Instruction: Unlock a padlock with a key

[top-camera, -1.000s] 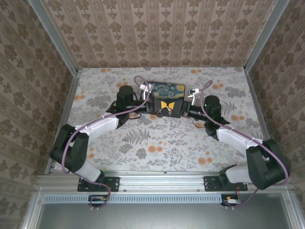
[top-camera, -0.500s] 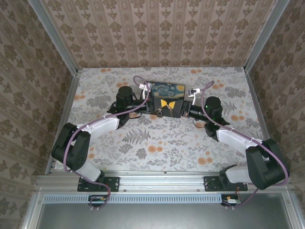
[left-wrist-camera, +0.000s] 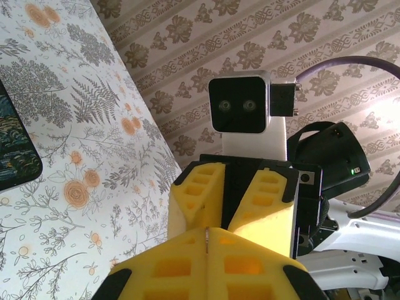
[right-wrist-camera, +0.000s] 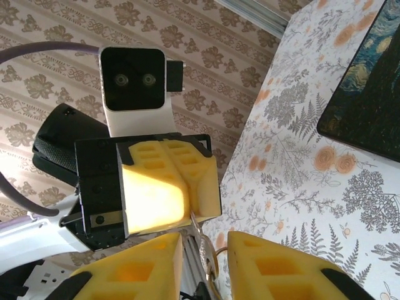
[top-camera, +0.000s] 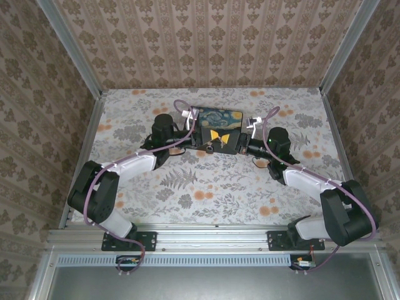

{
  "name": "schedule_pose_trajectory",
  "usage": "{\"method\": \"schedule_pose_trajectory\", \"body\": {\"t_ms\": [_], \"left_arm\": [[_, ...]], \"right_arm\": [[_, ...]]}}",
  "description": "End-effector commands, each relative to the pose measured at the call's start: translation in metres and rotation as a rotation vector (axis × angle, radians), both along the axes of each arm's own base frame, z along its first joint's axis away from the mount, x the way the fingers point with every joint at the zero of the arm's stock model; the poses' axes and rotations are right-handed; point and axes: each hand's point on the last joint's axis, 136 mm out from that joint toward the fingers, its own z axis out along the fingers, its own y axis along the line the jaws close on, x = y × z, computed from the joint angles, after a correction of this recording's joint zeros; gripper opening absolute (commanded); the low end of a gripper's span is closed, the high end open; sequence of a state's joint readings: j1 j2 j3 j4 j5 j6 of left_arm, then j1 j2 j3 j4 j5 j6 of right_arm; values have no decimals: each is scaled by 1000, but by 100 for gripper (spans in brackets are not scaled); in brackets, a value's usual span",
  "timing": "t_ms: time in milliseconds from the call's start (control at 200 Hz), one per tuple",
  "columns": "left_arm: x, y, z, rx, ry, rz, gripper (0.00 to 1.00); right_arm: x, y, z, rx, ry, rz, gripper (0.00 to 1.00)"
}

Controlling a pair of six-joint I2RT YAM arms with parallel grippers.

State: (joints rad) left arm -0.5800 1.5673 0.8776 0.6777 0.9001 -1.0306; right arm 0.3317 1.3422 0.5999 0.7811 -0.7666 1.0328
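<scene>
Both arms reach in toward the middle of the floral tabletop (top-camera: pixel 206 187), and their tips meet above the front part of the dark box (top-camera: pixel 219 119) with the swirling blue and yellow lid, a little above centre in the overhead view.

The left end effector (left-wrist-camera: pixel 207 234) has its yellow foam fingers pressed together. A thin metal sliver, the key (left-wrist-camera: pixel 206 240), is pinched in the seam between them, and only a narrow edge of it shows in the left wrist view. In the right wrist view that same end effector faces the camera from the left of centre. A slim bit of metal pokes out from below its yellow pads, down toward the gap between the nearer fingers.

The right end effector (right-wrist-camera: pixel 205 250) has its two yellow fingers at the bottom of its own view with a narrow gap between them. The metal key hanging from the left end effector shows in that gap, and the fingers are part open, not closed on anything yet (the lower part runs off the frame, so I can't see all of it).

From above, the two end effectors are nose to nose above the box's near part, with their wrist cameras facing each other.
</scene>
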Motion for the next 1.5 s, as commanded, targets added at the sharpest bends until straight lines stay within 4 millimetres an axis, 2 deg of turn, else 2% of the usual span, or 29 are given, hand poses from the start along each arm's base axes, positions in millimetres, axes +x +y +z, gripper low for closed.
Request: {"method": "schedule_pose_trajectory", "body": {"t_ms": [0, 75, 185, 325, 795, 1155, 1375, 1480, 1495], "left_arm": [[4, 3, 6, -26, -24, 16, 0], [5, 3, 6, -30, -24, 19, 0], [5, 4, 6, -33, -23, 22, 0], [5, 4, 7, -37, -22, 22, 0], [8, 7, 10, -45, -24, 38, 0], [7, 5, 10, -49, -23, 30, 0], [5, 2, 7, -47, -16, 20, 0], [7, 2, 5, -44, -8, 27, 0], [7, 2, 3, -41, -6, 29, 3]], "right_arm": [[-6, 4, 10, 27, -44, 30, 23], [-8, 6, 12, 29, -49, 39, 22], [-7, 6, 7, 24, -34, 39, 29], [-6, 7, 4, 25, -28, 34, 29], [-6, 12, 7, 34, -40, 57, 20], [-7, 12, 17, 67, -75, 56, 12], [-9, 13, 23, 81, -97, 60, 3], [-8, 13, 20, 77, -90, 51, 0], [-7, 13, 18, 72, -86, 48, 0]]}}
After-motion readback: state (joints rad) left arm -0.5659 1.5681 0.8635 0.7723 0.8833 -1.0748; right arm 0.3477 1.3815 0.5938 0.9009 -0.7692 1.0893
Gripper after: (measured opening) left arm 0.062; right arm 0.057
